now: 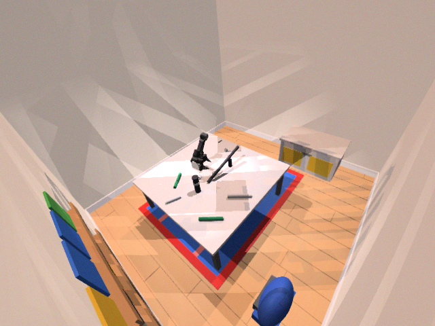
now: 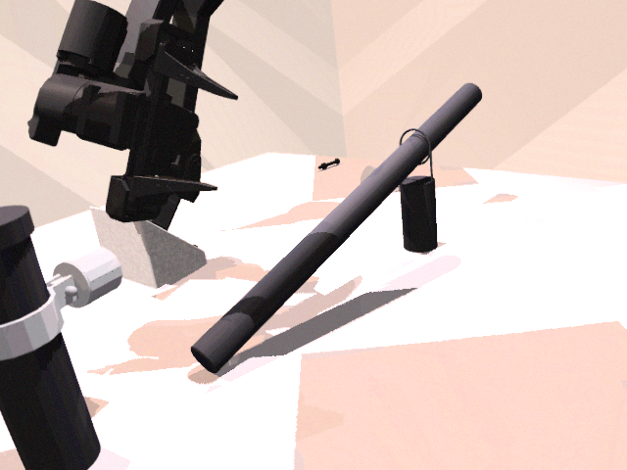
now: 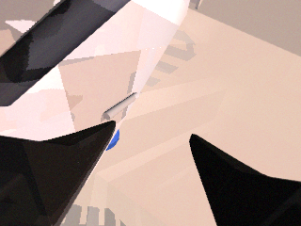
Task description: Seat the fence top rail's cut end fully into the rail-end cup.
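The dark grey rail (image 1: 223, 164) (image 2: 349, 212) (image 3: 52, 42) slants down through the wire loop on the short black post (image 1: 230, 163) (image 2: 419, 217). Its lower end (image 2: 207, 357) is low over the table, apart from the cup. The big black post (image 1: 197, 186) (image 2: 50, 395) stands at the left in the exterior view. A light grey band (image 2: 30, 331) rings its upper part, some way below the post cap (image 2: 15, 219). The cup (image 2: 103, 275) hangs on the band's rail side. My gripper (image 1: 209, 165) (image 2: 226, 142) (image 3: 153, 131) is open and empty, above and beside the rail, not touching it.
Green rods (image 1: 177, 180) (image 1: 211, 219) and grey rods (image 1: 173, 200) (image 1: 240, 196) (image 3: 119, 105) lie around the posts. A grey wedge-shaped block (image 2: 174, 260) stands behind the cup. A small dark piece (image 2: 329, 164) lies at the back.
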Tool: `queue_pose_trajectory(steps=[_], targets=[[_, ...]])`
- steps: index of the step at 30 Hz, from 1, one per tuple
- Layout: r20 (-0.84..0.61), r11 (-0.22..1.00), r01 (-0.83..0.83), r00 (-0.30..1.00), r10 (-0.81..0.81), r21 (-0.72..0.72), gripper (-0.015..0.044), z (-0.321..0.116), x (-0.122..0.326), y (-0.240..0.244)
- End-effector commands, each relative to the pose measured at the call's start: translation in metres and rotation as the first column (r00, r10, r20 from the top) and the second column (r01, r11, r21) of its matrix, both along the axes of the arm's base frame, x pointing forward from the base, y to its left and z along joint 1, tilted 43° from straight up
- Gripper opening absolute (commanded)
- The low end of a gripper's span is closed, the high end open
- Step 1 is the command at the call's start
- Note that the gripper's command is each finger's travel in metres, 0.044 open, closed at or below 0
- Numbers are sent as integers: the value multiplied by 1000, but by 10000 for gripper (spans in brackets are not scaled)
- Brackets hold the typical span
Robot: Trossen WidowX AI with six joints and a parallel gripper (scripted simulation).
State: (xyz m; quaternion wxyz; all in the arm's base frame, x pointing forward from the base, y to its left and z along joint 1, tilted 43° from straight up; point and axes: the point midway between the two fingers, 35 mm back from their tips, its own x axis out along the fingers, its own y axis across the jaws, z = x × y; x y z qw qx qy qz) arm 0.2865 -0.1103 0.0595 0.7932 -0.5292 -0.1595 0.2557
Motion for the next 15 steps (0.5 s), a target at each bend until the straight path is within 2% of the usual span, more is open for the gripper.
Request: queue_pose_trajectory(steps=[1,3,8,15], targets=[[-8,1000,3,1000,-3,9,426,0,1,-1],[-78,996,30,997,-24,81,440,-2,11,-9],[-362,934,176,931,-55,310,440,-9,45,-34],[-722,765,452,692,24,459,440,-6,70,-47]])
